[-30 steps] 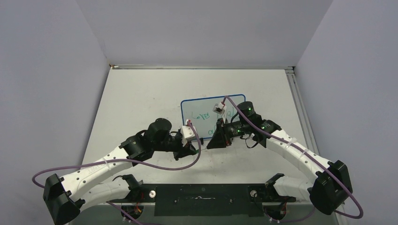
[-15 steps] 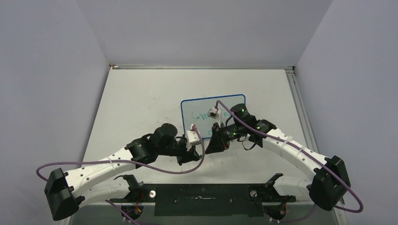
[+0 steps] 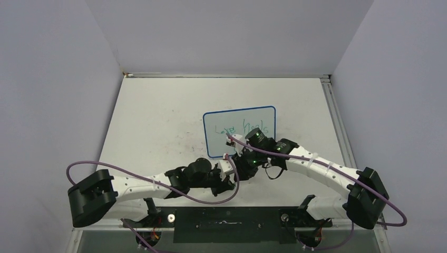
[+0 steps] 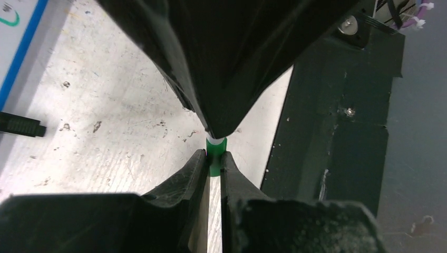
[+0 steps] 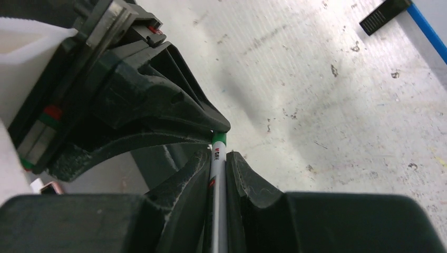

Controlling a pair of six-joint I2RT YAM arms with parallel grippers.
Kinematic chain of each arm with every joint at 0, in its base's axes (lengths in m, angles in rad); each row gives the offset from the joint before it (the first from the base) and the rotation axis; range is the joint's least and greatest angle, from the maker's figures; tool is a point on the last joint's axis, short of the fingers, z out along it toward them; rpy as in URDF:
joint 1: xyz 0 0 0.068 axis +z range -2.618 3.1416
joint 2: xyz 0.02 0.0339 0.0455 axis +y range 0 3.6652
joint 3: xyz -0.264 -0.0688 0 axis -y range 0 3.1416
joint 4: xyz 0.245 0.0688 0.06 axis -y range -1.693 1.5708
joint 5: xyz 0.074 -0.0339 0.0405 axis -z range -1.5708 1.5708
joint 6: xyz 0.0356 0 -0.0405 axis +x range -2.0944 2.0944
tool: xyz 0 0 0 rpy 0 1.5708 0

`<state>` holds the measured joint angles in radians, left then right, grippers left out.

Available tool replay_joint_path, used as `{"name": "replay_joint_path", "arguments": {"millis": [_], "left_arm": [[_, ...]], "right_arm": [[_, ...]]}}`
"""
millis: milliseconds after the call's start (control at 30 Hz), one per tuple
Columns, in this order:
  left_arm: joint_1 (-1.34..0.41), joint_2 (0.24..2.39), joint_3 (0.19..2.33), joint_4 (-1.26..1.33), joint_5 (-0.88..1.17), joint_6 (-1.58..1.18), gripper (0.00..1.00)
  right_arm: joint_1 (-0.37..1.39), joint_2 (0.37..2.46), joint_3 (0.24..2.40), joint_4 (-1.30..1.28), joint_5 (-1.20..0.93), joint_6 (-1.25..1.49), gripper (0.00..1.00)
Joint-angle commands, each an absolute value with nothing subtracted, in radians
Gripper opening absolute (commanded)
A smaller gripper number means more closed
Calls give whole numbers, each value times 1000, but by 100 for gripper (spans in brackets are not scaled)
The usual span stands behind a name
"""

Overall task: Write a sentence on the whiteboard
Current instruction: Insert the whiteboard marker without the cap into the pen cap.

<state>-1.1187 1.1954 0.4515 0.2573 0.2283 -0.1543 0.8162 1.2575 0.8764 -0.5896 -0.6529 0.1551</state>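
Now the big grey tabletop (image 3: 158,121) had the whiteboard (image 3: 204,134) lying flat on it, a bit right of the middle. The green sentence (image 3: 242,128) was on the board in two lines, so the writing looked done to me.

Both arms met just in front of the board's near edge, nose to nose. The right claw (image 5: 217,153) was squeezed shut around a thin marker (image 5: 217,174). The left claw (image 4: 212,158) was pinched tight on a small green piece (image 4: 215,150). I thought it was the marker's cap, but I could not be sure.

The marker lay long-ways along the line between the two claws. Its green end pointed away from the board, toward the left claw, and it touched that claw's tip. The board was on the far side of both claws, and the right arm was the one closer to it.

I thought the next job was for the left claw to let go, as the two pieces were already together. The two claws had to stay in one line, or the green piece might slip off to the side.
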Motion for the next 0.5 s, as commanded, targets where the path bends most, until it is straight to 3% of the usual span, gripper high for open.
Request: {"name": "replay_joint_path", "arguments": {"millis": [0, 467], "left_arm": [[-1118, 1265, 427, 622, 125, -198, 0], [-1123, 1389, 316, 790, 44, -255, 0]], "right_arm": [[913, 1285, 848, -575, -493, 223, 5], [1109, 1326, 811, -565, -83, 384, 5]]}}
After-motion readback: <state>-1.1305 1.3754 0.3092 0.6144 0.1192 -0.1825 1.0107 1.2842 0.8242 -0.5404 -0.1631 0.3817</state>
